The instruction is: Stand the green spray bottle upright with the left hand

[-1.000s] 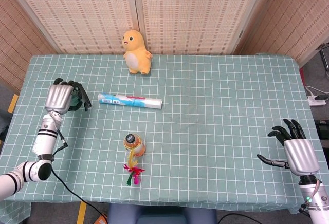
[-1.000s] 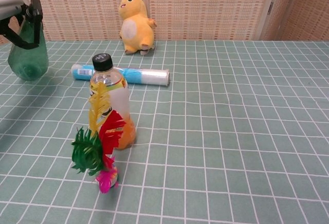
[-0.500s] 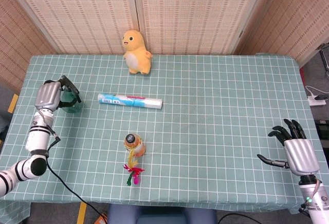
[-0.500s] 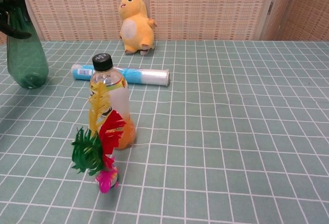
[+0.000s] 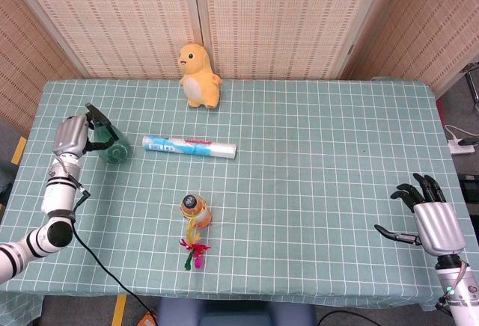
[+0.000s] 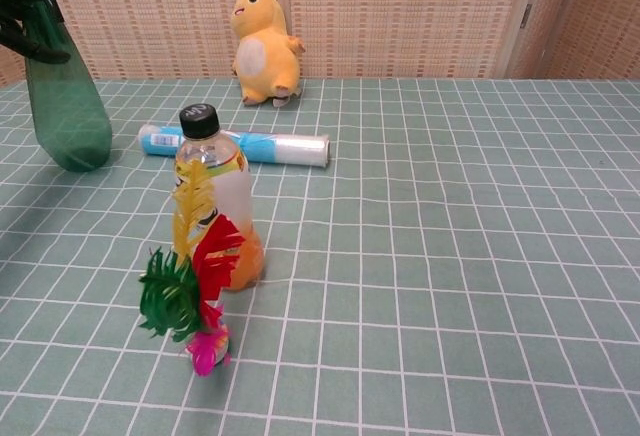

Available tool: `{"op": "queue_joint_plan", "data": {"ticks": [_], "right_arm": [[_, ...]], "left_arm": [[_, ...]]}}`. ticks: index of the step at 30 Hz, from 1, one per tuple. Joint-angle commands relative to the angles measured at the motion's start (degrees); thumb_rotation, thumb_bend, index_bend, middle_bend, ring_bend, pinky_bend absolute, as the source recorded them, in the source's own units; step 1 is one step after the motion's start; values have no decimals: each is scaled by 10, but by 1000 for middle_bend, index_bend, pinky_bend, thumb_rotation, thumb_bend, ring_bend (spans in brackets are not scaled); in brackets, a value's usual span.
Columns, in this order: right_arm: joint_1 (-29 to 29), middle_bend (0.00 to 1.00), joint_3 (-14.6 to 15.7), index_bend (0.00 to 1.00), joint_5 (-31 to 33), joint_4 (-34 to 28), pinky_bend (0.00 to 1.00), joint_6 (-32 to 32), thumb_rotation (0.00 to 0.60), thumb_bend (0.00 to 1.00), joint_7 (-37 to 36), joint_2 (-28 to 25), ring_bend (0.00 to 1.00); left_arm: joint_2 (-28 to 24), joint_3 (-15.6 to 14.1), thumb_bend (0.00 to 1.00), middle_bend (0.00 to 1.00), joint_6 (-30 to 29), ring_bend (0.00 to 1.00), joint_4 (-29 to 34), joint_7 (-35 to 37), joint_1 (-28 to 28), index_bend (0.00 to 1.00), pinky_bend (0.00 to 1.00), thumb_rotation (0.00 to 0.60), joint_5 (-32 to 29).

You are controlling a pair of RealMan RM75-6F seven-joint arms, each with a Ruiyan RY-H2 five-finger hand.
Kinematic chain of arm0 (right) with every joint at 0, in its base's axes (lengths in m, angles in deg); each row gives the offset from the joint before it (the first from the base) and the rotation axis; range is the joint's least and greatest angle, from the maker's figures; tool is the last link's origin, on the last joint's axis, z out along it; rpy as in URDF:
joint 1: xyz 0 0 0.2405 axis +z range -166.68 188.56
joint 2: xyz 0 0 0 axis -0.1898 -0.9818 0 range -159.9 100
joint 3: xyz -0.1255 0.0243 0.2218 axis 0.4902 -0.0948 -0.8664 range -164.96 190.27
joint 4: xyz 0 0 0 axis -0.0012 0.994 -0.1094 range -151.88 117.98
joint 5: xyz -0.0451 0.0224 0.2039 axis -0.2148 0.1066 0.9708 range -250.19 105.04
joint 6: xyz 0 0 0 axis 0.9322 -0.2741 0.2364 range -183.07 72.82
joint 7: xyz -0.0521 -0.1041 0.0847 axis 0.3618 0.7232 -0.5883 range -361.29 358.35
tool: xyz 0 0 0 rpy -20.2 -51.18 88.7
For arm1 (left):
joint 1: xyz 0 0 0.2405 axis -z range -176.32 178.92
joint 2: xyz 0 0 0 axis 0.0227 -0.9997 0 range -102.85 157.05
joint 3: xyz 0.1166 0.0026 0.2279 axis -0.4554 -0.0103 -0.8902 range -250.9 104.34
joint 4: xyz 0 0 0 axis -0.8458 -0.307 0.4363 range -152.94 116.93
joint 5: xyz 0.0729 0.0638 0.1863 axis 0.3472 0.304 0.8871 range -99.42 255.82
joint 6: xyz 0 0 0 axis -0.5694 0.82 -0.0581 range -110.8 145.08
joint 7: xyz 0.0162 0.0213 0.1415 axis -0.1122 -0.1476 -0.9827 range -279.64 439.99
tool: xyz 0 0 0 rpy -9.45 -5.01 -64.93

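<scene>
As seen from the head view, your left hand point(image 5: 71, 134) grips the green spray bottle point(image 5: 111, 146) near the table's point(image 5: 314, 191) left edge; a plastic roll point(image 5: 189, 146) lies just right of it. The yellow plush point(image 5: 199, 76) sits farther back, and your right hand point(image 5: 428, 217) rests far right, fingers spread, holding nothing. In the chest view, the bottle point(image 6: 68, 106) stands base down, leaning slightly; the drink bottle point(image 6: 214, 196) and feathers point(image 6: 190, 286) occupy the foreground

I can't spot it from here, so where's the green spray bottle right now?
The green translucent plastic spray bottle stands near the table's far-left side, held at its top by the left hand, just left of the lying plastic-wrapped roll.
</scene>
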Motion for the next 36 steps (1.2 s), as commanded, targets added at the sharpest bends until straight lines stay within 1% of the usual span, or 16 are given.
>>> {"op": "queue_joint_plan", "data": {"ticks": [1, 5, 13, 21, 24, 25, 26, 27, 28, 31, 34, 36], "right_arm": [[0, 266, 0, 382, 1, -1, 80, 1, 600, 0, 1, 0, 66], [0, 266, 0, 382, 1, -1, 80, 1, 600, 0, 3, 0, 66], [-1, 267, 0, 382, -1, -1, 80, -2, 600, 0, 2, 0, 66], [-1, 270, 0, 384, 0, -1, 80, -2, 600, 0, 3, 1, 67], [-1, 272, 0, 387, 0, -2, 80, -2, 600, 0, 4, 1, 67], [-1, 272, 0, 388, 0, -2, 80, -2, 600, 0, 4, 1, 67], [-1, 272, 0, 388, 0, -2, 80, -2, 600, 0, 4, 1, 67], [-1, 272, 0, 388, 0, -2, 80, -2, 600, 0, 4, 1, 67], [-1, 272, 0, 388, 0, -2, 80, -1, 600, 0, 3, 0, 67], [-1, 272, 0, 389, -1, -1, 80, -2, 600, 0, 2, 0, 67], [-1, 272, 0, 389, -1, -1, 80, -2, 600, 0, 1, 0, 67], [-1, 272, 0, 389, -1, 0, 80, -2, 600, 0, 1, 0, 67]], "left_arm": [[-4, 19, 312, 706, 2, 378, 4, 17, 3, 444, 202, 600, -19], [-9, 32, 310, 707, 7, 378, 12, 28, 5, 444, 198, 600, -42], [2, 22, 311, 705, 27, 379, -7, 29, 8, 444, 187, 600, -70], [2, 9, 309, 692, 40, 378, -27, 22, 10, 436, 181, 600, -68], [-3, 5, 297, 610, 55, 350, -25, 22, 11, 358, 162, 600, -68], [-5, 5, 292, 566, 61, 332, -23, 24, 11, 315, 155, 600, -67], [-7, 6, 284, 508, 63, 308, -20, 26, 11, 261, 147, 600, -66], [-9, 7, 277, 466, 65, 290, -19, 30, 11, 226, 144, 600, -67], [-10, 9, 267, 401, 66, 261, -18, 35, 11, 182, 137, 600, -67], [-17, 13, 232, 252, 71, 199, -11, 43, 12, 97, 122, 600, -67], [-24, 15, 206, 184, 71, 171, -3, 47, 12, 24, 112, 600, -65], [-27, 15, 197, 165, 70, 155, 1, 49, 12, 4, 109, 600, -65]]}}
